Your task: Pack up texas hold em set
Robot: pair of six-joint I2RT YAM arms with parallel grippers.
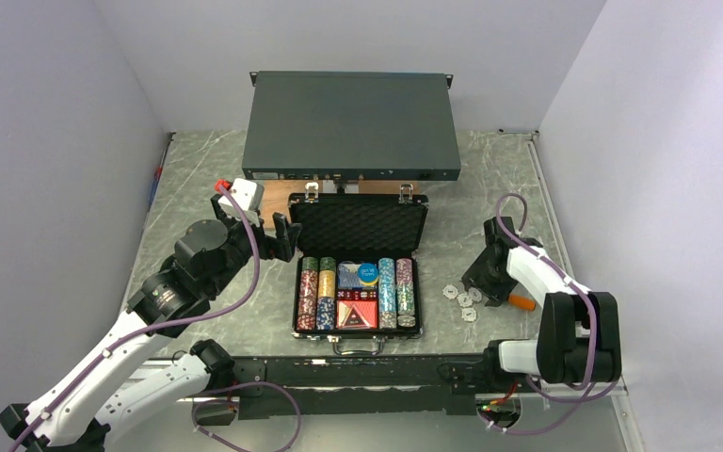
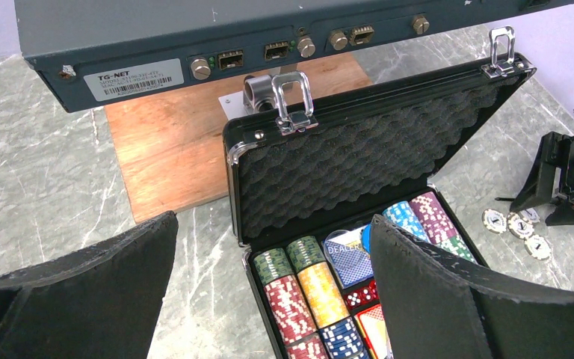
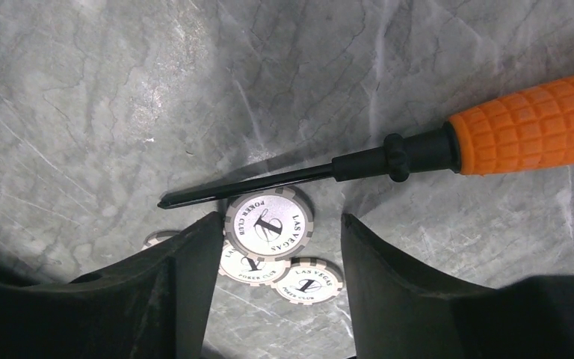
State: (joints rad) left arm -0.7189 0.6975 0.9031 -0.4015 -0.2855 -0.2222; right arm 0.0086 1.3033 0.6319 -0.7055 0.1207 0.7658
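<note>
Robotics lab test cell. Plain pale partition walls [image 1: 56, 141] enclose grey marble-pattern tabletop [image 1: 198, 169] on three sides. White-and-black left arm [image 1: 122, 353] and right arm [image 1: 565, 325] bolted to black rail [image 1: 358, 374] at near edge. TG-NET rack-mount network unit [image 2: 142, 45] at back, wooden board [image 2: 172, 142] partly under it.

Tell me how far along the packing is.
Done: chip rows, cards and dice sit in the open briefcase. In hand: the right gripper straddles the top loose white chip beside the screwdriver, not yet gripping. Remaining: those chips go in, then the lid shuts and latches. The left gripper hangs open.
</note>
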